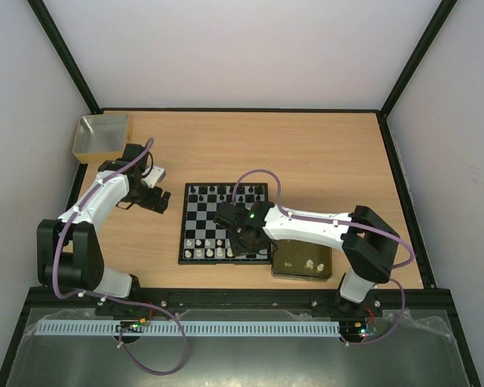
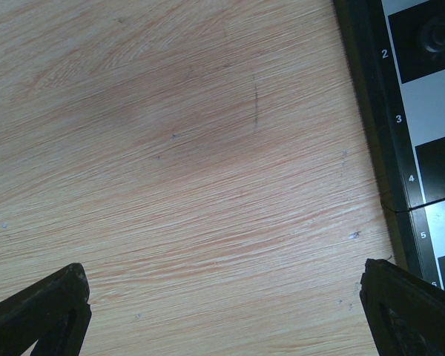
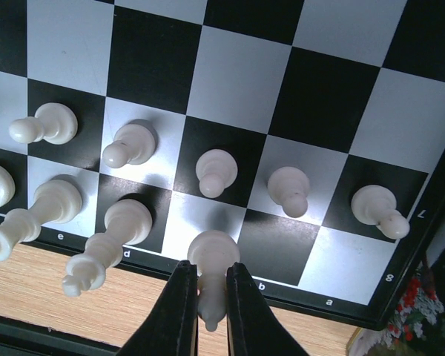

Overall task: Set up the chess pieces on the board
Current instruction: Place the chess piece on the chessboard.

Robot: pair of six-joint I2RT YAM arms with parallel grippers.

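Observation:
The board (image 1: 183, 234) lies at mid-table, with black pieces (image 1: 226, 192) along its far rows and white pieces (image 1: 208, 252) along its near rows. My right gripper (image 1: 242, 239) hovers over the near rows. In the right wrist view the gripper (image 3: 211, 285) is shut on a white piece (image 3: 213, 259), whose base sits on the near-row square by the "b" label. White pawns (image 3: 216, 172) stand one row beyond it. My left gripper (image 1: 158, 202) is open and empty just left of the board. Its fingers (image 2: 44, 311) are spread over bare wood beside the board's edge (image 2: 371, 111).
A shiny gold tray (image 1: 290, 269) holding a few white pieces (image 1: 308, 264) lies at the board's near right corner, under the right arm. A yellowish square box (image 1: 103, 137) stands at the far left. Black frame rails border the table.

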